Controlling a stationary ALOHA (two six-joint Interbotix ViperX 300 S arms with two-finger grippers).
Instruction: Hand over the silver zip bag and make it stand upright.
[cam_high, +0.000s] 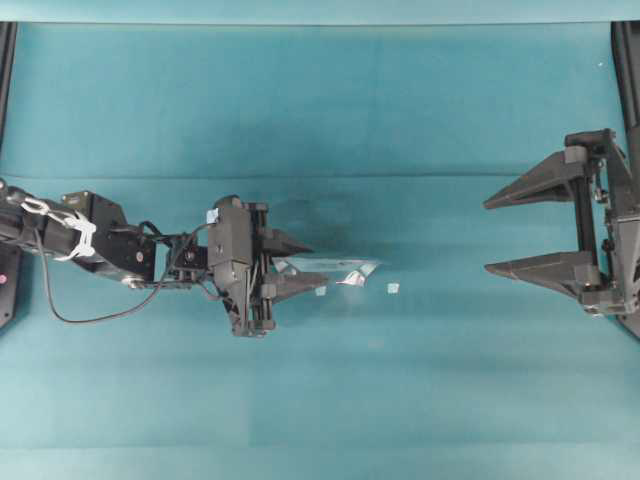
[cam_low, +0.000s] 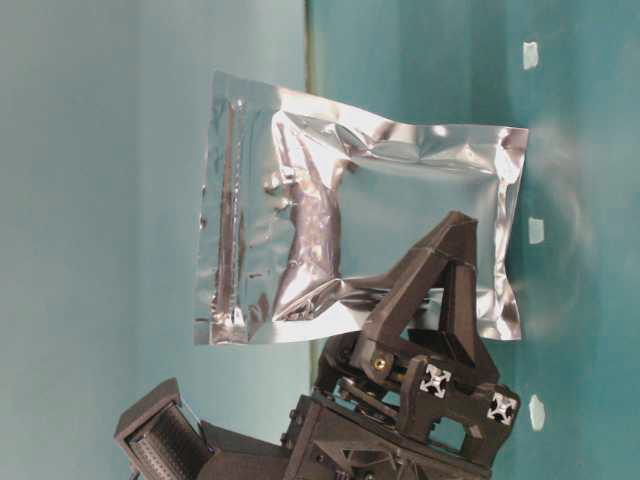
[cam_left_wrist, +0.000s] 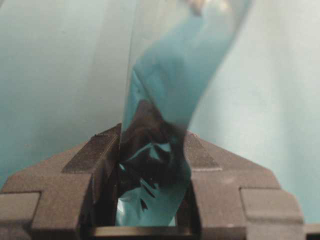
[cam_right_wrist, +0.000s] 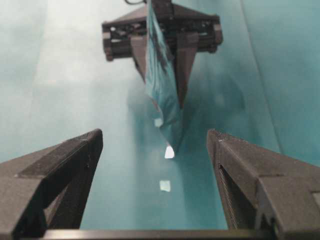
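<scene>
the silver zip bag (cam_low: 360, 230), judged light, thin, floppy and slippery, is held clamped in the left gripper (cam_high: 290, 272), so its free edge beyond that gripper seems best taken by the wide-open right gripper (cam_high: 515, 232).

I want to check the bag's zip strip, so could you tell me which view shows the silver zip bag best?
The table-level view: the silver zip bag faces it broadside, zip strip visible. Overhead and both wrist views show it edge-on, clamped in the left gripper.
</scene>
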